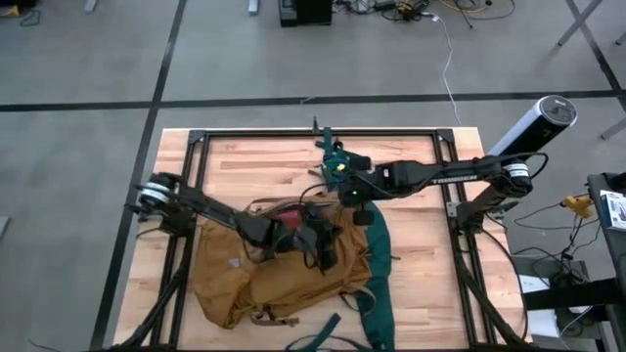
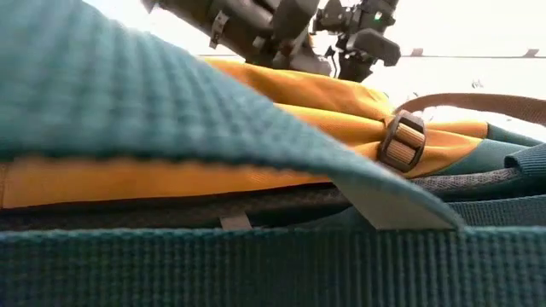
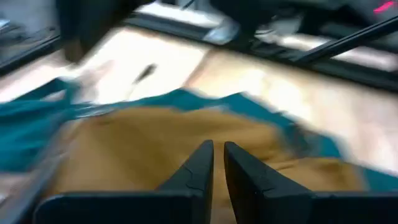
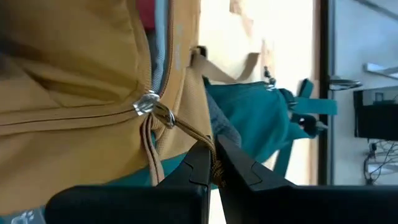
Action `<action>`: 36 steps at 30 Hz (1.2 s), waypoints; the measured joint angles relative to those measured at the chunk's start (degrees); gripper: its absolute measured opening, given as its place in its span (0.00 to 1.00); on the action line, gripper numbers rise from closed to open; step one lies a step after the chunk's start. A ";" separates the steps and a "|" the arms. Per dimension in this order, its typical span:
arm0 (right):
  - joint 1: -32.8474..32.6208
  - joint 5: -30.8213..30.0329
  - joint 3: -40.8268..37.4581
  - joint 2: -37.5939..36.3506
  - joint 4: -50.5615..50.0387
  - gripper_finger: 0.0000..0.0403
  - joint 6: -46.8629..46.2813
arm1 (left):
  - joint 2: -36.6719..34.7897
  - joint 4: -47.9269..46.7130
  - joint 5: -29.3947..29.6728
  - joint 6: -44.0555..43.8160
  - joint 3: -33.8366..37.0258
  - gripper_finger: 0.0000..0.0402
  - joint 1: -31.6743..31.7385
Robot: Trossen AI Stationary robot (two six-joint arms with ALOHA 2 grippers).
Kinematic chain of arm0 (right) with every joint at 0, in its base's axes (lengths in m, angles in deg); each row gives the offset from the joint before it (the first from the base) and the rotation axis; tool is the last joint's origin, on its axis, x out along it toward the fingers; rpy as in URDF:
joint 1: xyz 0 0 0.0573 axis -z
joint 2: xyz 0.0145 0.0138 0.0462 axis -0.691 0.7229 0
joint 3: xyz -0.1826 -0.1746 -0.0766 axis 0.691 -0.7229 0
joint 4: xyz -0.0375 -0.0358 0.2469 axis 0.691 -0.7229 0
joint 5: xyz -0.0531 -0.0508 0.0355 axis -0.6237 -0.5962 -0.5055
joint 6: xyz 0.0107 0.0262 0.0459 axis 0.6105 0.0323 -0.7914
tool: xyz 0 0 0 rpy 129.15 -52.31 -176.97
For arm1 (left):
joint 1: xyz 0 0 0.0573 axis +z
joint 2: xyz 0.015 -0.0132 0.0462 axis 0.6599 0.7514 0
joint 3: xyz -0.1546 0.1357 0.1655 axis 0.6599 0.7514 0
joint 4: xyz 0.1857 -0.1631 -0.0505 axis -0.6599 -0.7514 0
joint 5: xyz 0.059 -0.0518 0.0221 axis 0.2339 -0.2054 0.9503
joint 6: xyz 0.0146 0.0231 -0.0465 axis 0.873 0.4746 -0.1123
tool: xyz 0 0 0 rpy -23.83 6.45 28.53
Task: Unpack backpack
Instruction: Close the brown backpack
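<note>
Wooden table (image 1: 421,274) bears mustard-tan backpack (image 1: 245,279); right gripper (image 4: 213,163) clamps its zipper cord (image 4: 186,129).

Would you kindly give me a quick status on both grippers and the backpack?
Right gripper shut on the zipper pull cord. Left gripper nearly shut over the backpack, holding nothing visible. Backpack flat on the table. Nothing in the way.

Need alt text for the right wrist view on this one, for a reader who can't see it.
The right gripper, fingers closed, pinches a tan zipper pull cord on the mustard backpack. The cord runs up to a silver zipper slider on the zip line. Behind lie the pack's teal straps and the light wooden table.
</note>
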 joint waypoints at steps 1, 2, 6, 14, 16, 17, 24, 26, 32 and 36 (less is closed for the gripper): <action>0.07 0.11 -0.04 -0.96 -0.04 0.00 0.13 | -0.49 -1.36 0.30 -0.03 0.00 0.07 0.63; 0.10 0.23 -0.04 -1.77 0.13 0.00 0.40 | -0.89 -1.88 0.22 0.10 0.01 0.07 1.13; 0.01 1.85 -0.08 -4.30 0.42 0.00 0.52 | -1.27 -1.15 -3.28 1.88 0.00 0.07 3.97; -1.61 3.00 -0.56 -5.05 -0.23 0.00 0.69 | -2.65 5.82 -8.54 4.60 -0.31 0.07 9.20; -2.02 3.01 -0.58 -4.82 -0.01 0.00 1.16 | -2.65 8.50 -10.84 4.34 -0.32 0.08 10.59; -2.12 3.01 -0.63 -4.74 0.05 0.00 1.20 | -2.49 9.04 -11.95 4.23 -0.33 0.08 11.12; -2.16 2.68 -0.72 -5.17 -0.78 0.00 0.64 | 0.03 8.86 -13.54 3.29 -0.33 0.23 12.64; -2.15 2.77 -0.73 -5.33 -1.70 0.00 0.53 | 0.40 8.85 -13.54 3.36 -0.31 0.29 13.05; -2.18 3.03 -0.74 -5.33 -2.91 0.00 0.25 | 0.93 9.48 -10.72 7.09 -0.31 0.41 13.14; -2.30 3.51 -0.74 -5.35 -2.77 0.00 0.37 | 1.46 11.65 -9.87 11.01 -0.32 0.44 13.29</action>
